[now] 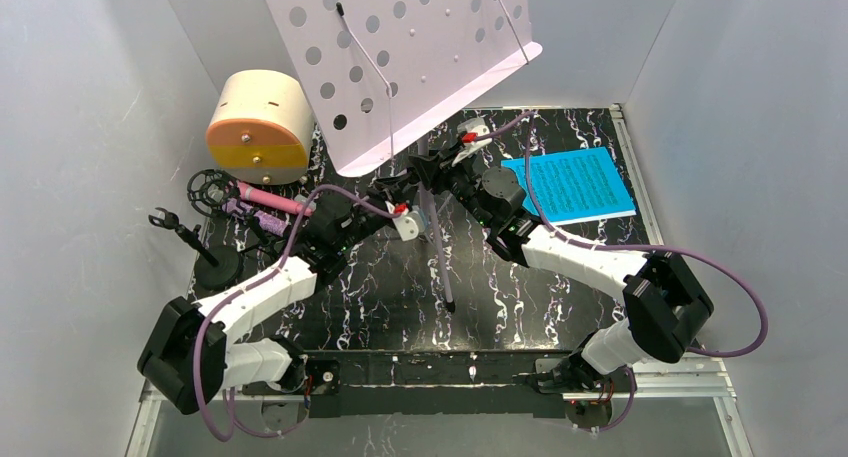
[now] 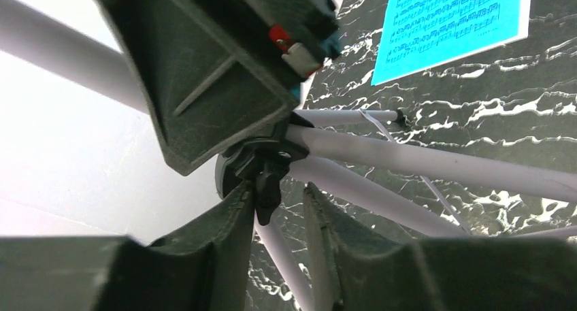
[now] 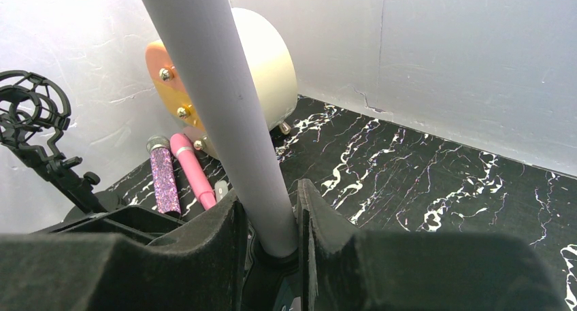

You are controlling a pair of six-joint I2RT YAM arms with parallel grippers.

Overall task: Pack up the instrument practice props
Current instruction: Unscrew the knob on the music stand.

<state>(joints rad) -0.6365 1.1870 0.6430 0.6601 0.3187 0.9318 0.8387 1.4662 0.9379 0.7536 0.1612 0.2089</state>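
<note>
The lilac perforated music stand (image 1: 420,47) stands at the back centre, its desk tilted. My right gripper (image 3: 269,195) is shut on its pole (image 3: 218,86) just above the black hub. My left gripper (image 2: 279,192) is at the tripod hub. Its jaws stand narrow around a black knob (image 2: 267,188), with a gap still showing. The blue and white sheet music (image 1: 575,184) lies flat at the right. The pink microphone (image 1: 270,199) and the purple mic (image 1: 255,219) lie at the left, beside the black ring mount (image 1: 207,187) and its tripod (image 1: 215,267).
A round cream case with an orange face (image 1: 258,127) stands at the back left, close to the mics. White walls close in the black marbled tabletop (image 1: 400,297) on three sides. The stand's legs (image 2: 435,162) spread low across the middle.
</note>
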